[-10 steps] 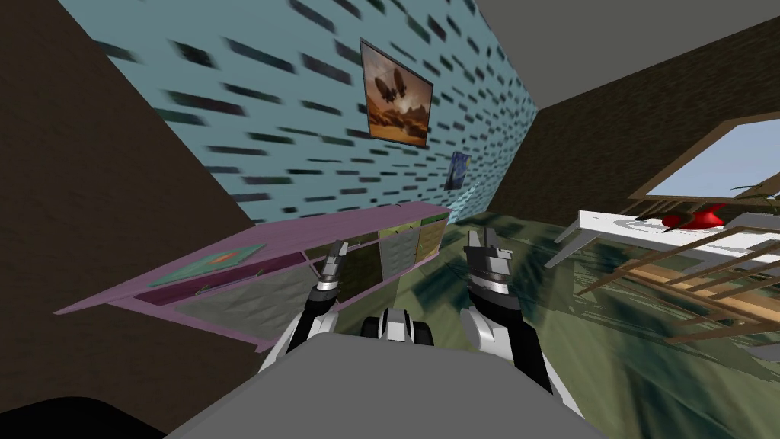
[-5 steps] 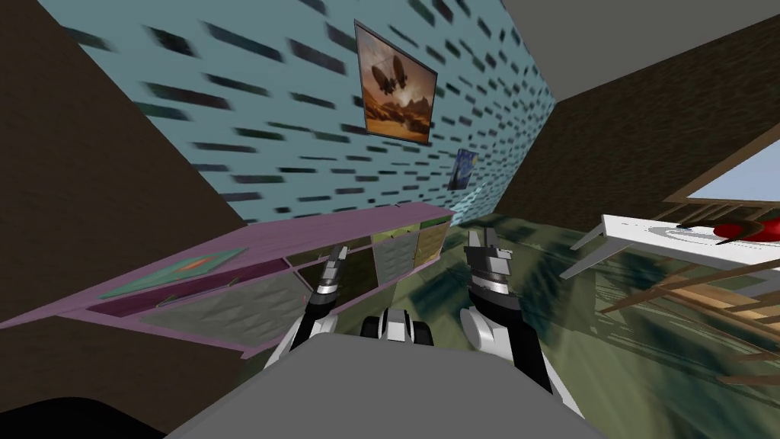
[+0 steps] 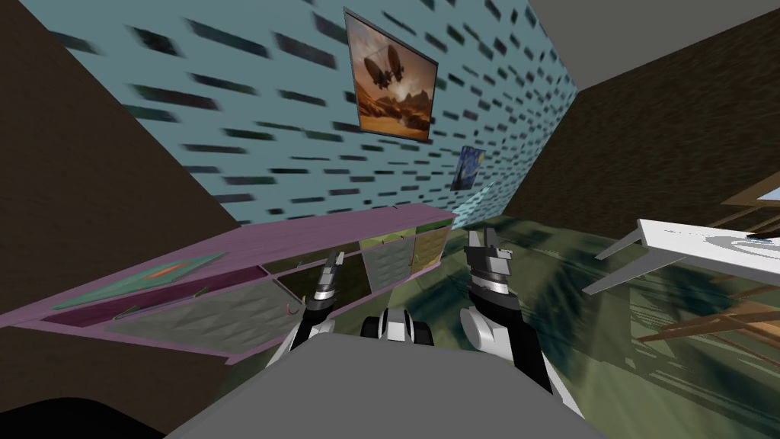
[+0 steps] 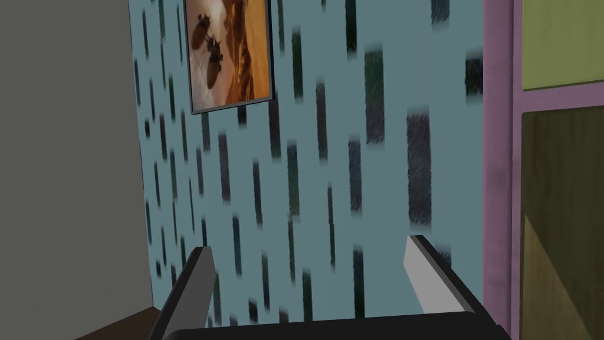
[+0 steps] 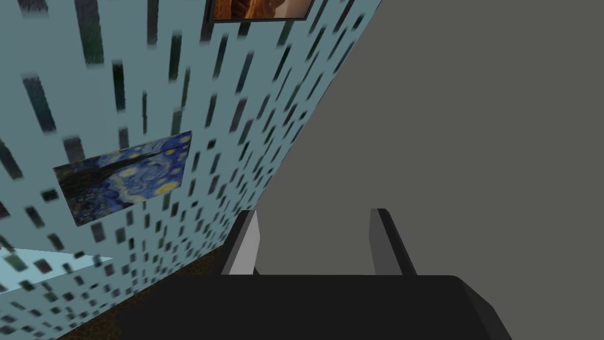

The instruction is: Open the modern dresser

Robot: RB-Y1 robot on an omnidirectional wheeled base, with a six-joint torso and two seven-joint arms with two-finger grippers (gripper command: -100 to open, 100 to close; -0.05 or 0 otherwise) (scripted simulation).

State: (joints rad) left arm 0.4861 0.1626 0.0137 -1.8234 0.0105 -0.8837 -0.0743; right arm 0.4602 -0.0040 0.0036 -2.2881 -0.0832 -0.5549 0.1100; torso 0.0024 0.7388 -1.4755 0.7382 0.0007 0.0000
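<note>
Purple long low dresser (image 3: 320,229): against blue wall (image 3: 228,114)
Left gripper (image 4: 309,245): spread, empty, near dresser's front
Right gripper (image 5: 315,212): spread, empty

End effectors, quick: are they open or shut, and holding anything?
Left end effector: open, holding nothing.
Right end effector: open, holding nothing.

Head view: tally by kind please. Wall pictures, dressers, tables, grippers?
Wall pictures: 2, the orange picture and the blue picture
Dresser: 1, purple-framed
Table: 1, white
Grippers: 2, the left gripper and the right gripper, both open
Total: 6
</note>
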